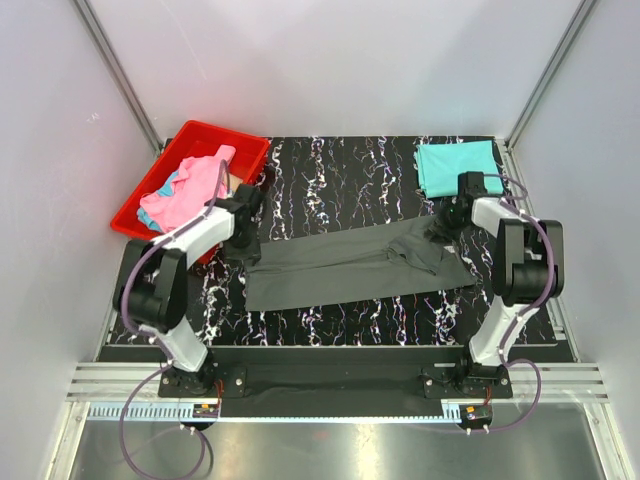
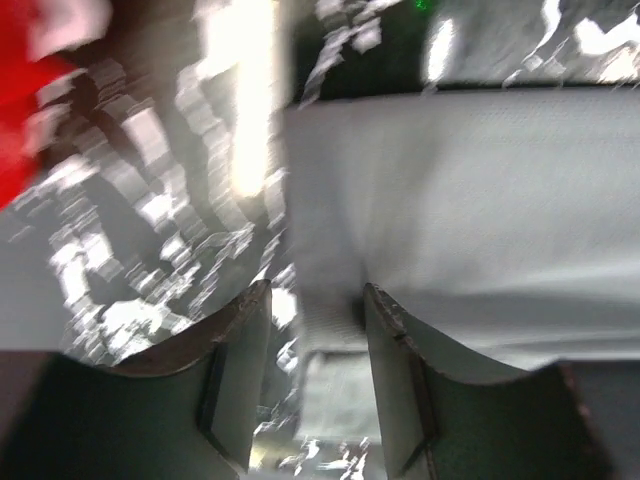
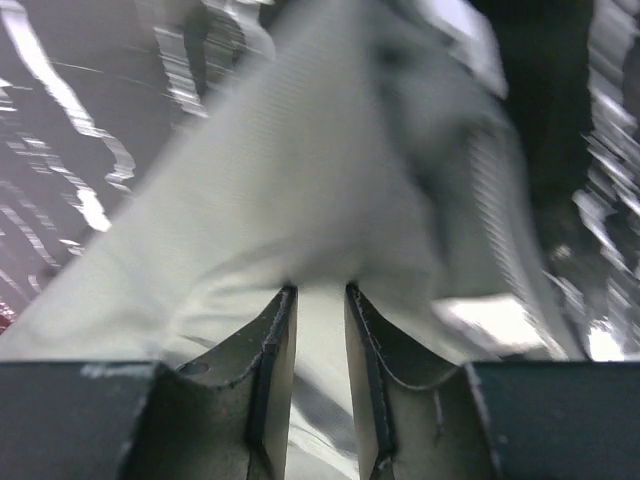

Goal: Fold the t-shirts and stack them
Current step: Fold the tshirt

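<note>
At least 3 t-shirts are in view: 1 dark grey t-shirt (image 1: 350, 268), 1 teal t-shirt (image 1: 457, 165) and 1 pink t-shirt (image 1: 190, 192). Beside the pink one lies 1 light blue cloth (image 1: 168, 185), too bunched to tell whether it makes a 4th shirt. There is 1 red bin (image 1: 215, 135) and 1 table (image 1: 330, 180). There are 2 arms, the left arm (image 1: 190, 235) and the right arm (image 1: 520, 255), and 2 grippers, the left gripper (image 2: 317, 380) and the right gripper (image 3: 318, 385). Each gripper has 2 fingers (image 3: 270, 380), 4 in all.
</note>
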